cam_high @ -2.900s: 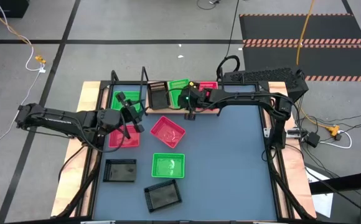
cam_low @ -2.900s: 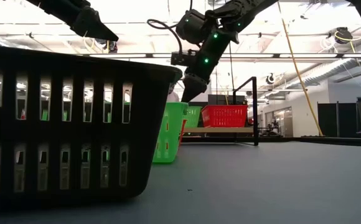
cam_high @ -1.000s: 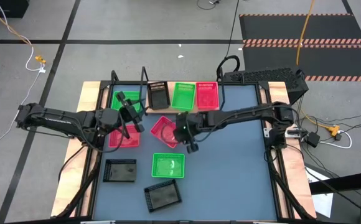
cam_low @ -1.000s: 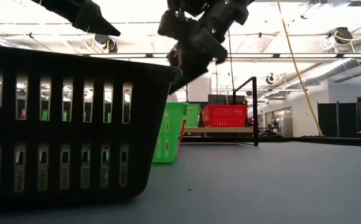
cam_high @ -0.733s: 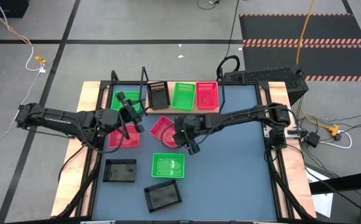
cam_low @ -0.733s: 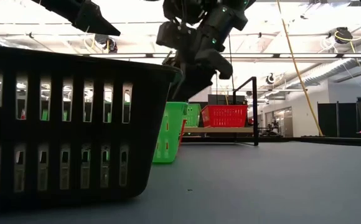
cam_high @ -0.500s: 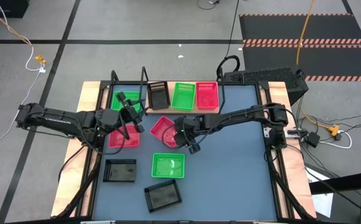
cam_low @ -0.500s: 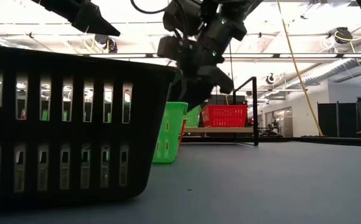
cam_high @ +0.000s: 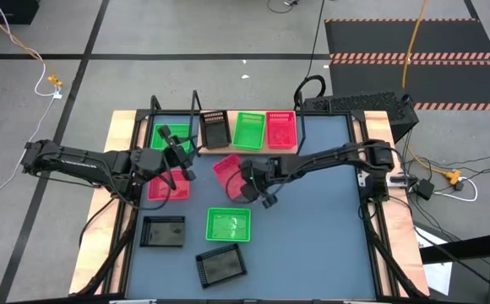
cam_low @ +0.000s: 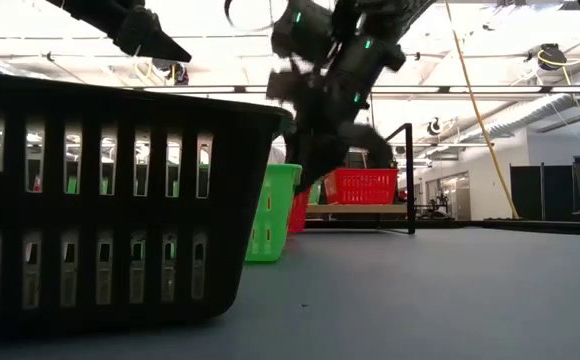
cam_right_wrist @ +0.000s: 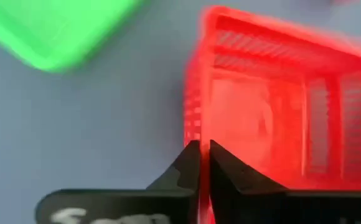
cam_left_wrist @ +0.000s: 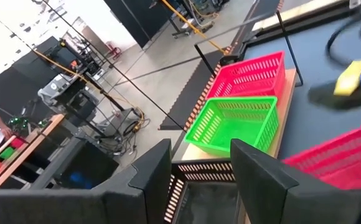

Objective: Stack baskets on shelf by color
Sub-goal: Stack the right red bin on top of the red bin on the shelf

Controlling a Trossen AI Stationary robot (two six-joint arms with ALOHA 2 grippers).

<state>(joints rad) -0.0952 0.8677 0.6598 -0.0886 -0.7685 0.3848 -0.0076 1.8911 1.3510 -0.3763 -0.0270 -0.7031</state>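
Note:
On the shelf (cam_high: 228,150) at the far edge stand a black basket (cam_high: 215,129), a green one (cam_high: 248,131) and a pink-red one (cam_high: 281,129). My right gripper (cam_high: 247,180) is mid-table, shut on another pink-red basket (cam_high: 225,167). My left gripper (cam_high: 180,160) hovers open at the left, above a pink-red basket (cam_high: 167,189), with a green basket (cam_high: 165,133) beyond it. A green basket (cam_high: 228,225) and two black ones (cam_high: 162,230) (cam_high: 220,265) lie on the table's near part. My right gripper pinches one side wall of the pink-red basket at its rim (cam_right_wrist: 193,134) between its two fingers, one inside the basket and one outside. The fingers come from above, pointing down. The basket looks tilted; whether it is clear of the table I cannot tell.
The blue-grey tabletop (cam_high: 321,228) lies bare to the right of the baskets. Black wire uprights (cam_high: 196,105) stand at the shelf's left part. In the low view a black basket (cam_low: 110,200) fills the near left.
My right gripper has gone down onto the loose pink-red basket and shut on its wall. The basket has shifted a little toward the far edge and tipped, where it lay flat before. My left gripper has kept still.

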